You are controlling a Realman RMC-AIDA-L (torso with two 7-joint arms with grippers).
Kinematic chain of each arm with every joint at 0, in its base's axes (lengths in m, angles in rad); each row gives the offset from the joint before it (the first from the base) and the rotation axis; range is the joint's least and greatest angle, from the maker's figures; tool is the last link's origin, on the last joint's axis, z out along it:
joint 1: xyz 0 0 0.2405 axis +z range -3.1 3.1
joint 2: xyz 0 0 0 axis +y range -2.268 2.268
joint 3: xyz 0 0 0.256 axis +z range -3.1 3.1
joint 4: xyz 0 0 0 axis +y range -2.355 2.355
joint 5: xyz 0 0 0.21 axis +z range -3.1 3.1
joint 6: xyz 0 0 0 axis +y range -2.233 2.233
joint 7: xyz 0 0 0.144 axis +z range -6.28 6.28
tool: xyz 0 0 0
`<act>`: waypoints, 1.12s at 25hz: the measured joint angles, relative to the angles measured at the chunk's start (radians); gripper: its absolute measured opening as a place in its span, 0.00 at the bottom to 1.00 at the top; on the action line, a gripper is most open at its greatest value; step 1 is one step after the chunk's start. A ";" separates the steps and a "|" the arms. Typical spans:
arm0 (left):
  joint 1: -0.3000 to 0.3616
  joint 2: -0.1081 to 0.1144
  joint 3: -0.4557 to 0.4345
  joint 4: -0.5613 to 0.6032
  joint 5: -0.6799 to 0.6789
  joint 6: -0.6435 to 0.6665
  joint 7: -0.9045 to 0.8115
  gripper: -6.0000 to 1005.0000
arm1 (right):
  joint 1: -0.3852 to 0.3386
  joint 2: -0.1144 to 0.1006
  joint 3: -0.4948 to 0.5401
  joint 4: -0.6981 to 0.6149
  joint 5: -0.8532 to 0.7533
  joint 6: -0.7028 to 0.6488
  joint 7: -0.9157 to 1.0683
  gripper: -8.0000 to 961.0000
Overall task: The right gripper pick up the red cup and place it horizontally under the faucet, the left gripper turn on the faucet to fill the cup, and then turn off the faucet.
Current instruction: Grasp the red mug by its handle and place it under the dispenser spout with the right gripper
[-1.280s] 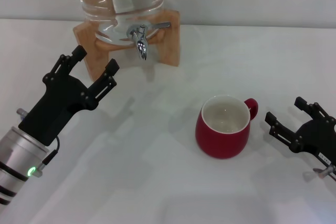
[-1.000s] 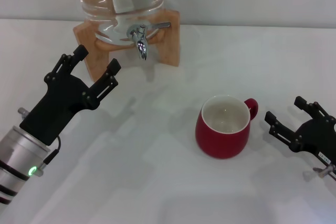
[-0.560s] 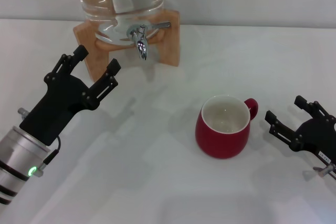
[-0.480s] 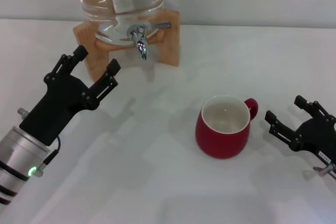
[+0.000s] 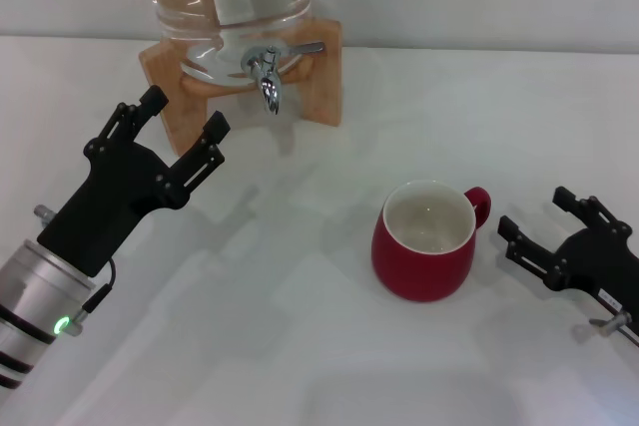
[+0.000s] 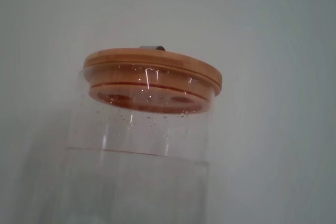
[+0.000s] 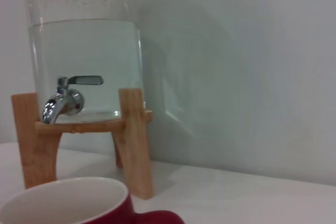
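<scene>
Grippers spread wide: the right gripper (image 5: 547,223) at lower right beside the upright red cup (image 5: 426,240); the left gripper (image 5: 169,128) at left, below the faucet (image 5: 266,69).

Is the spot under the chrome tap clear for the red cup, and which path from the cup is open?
Yes: bare white table lies below the chrome faucet and across to the glossy red cup. It is well apart from the wooden stand, away from the open left gripper. The open right gripper waits by the cup's handle.
</scene>
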 joint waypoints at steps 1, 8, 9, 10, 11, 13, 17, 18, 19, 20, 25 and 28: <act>0.000 0.000 0.000 0.000 -0.001 0.000 0.000 0.86 | 0.004 0.000 -0.005 0.002 0.000 -0.001 0.000 0.82; 0.000 0.000 0.000 0.000 -0.003 -0.001 0.000 0.86 | 0.043 0.002 -0.015 0.007 -0.001 -0.041 0.001 0.80; 0.000 0.000 0.000 0.000 -0.003 -0.001 0.000 0.86 | 0.047 0.002 -0.015 0.007 -0.001 -0.047 0.001 0.80; 0.000 0.000 0.000 0.000 -0.004 -0.001 0.000 0.86 | 0.051 0.002 -0.015 0.008 -0.001 -0.051 0.001 0.80; 0.000 0.000 0.000 0.000 -0.004 -0.001 0.000 0.86 | 0.054 0.002 -0.015 0.010 -0.001 -0.053 0.001 0.79; 0.000 0.000 0.000 -0.002 -0.005 -0.001 0.000 0.86 | 0.061 0.002 -0.015 0.015 -0.001 -0.058 0.001 0.79; 0.000 0.000 -0.003 -0.001 -0.005 -0.001 0.000 0.86 | 0.079 0.004 -0.015 0.024 0.000 -0.077 0.001 0.78; 0.000 0.000 -0.003 -0.001 -0.005 0.000 0.000 0.86 | 0.081 0.004 -0.015 0.027 0.000 -0.079 0.001 0.78; 0.000 0.000 -0.004 0.000 -0.005 0.002 0.000 0.86 | 0.082 0.004 -0.016 0.030 0.000 -0.081 0.001 0.77; 0.000 0.000 -0.005 0.000 -0.005 0.003 0.000 0.86 | 0.082 0.005 -0.016 0.032 0.000 -0.082 0.001 0.77; 0.000 0.001 -0.007 0.000 -0.005 0.007 0.000 0.86 | 0.082 0.006 -0.017 0.034 0.001 -0.083 0.002 0.76; 0.000 0.001 -0.007 0.000 -0.005 0.007 0.000 0.86 | 0.083 0.005 -0.030 0.034 0.000 -0.086 0.002 0.75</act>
